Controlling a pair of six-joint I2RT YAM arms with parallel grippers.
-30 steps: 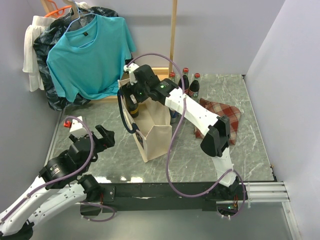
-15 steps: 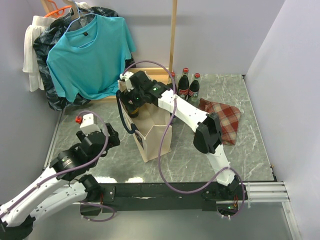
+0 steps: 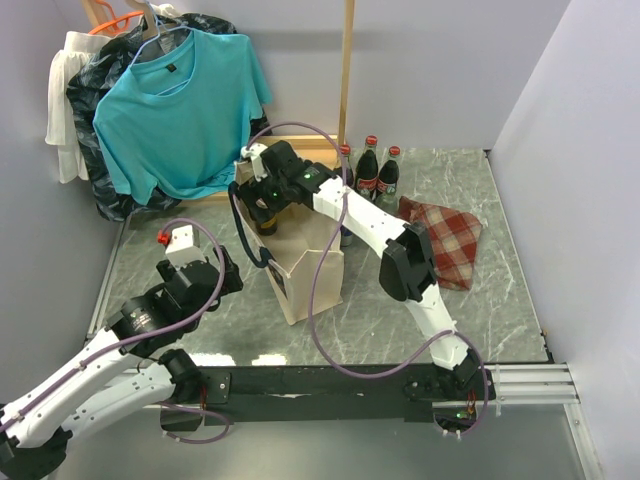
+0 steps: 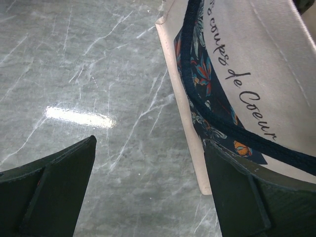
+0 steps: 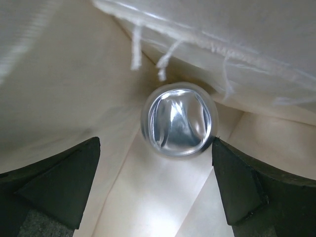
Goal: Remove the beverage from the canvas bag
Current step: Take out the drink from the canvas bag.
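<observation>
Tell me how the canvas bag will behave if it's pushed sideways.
Probably floppy: the canvas bag is thin fabric with creased, folded walls, so a push would likely dent it before it slides. Being tall and narrow, with a bottle inside, it may also tip.

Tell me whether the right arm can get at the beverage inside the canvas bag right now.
Probably yes: the right gripper is open inside the canvas bag, and the beverage, silver top up, sits between its fingers with nothing covering it.
</observation>
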